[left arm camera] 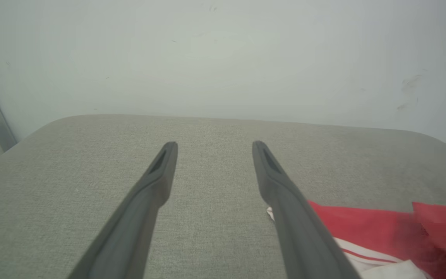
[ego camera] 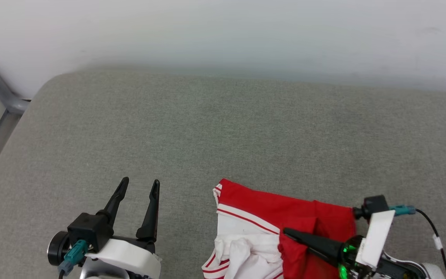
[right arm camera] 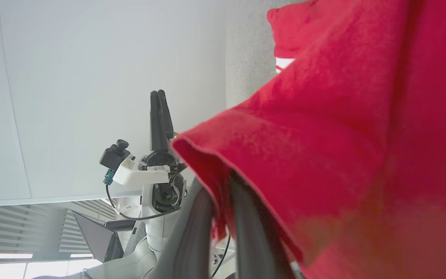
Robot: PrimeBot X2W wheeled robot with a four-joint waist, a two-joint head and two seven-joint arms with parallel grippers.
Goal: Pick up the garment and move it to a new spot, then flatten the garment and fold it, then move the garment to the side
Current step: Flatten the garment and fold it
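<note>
Two grippers were in play and only one was loaded. In the lower left of the head view, the left gripper (ego camera: 140,181) had its fingers spread wide with nothing between them, over the bare grey pad (ego camera: 207,128). Its own wrist view agreed: the cloth sat off to the lower right, apart from the fingertips.

From bottom centre to lower right, the garment (ego camera: 285,209) was partly folded at the near edge of the pad. The red body was on top, and a white sleeve with striped trim was crumpled at the cloth's lower left. No lettering could be made out.

In the lower right, the right gripper (ego camera: 287,231) was clamped on a red fold, its fingers pointing toward frame left. The right wrist view showed cloth pinched between the two fingers and draped over them.

Judgement: this was the folding step, with a red part being laid over the rest. Folding was under way, since the cloth was partly folded with a straight far edge. The cloth was not clear of the pad; only the pinched fold was raised.

The next move likely called for laying the pinched fold over the rest of the cloth and letting go of it.

Containers: none. The garment sat directly on the pad.
</note>
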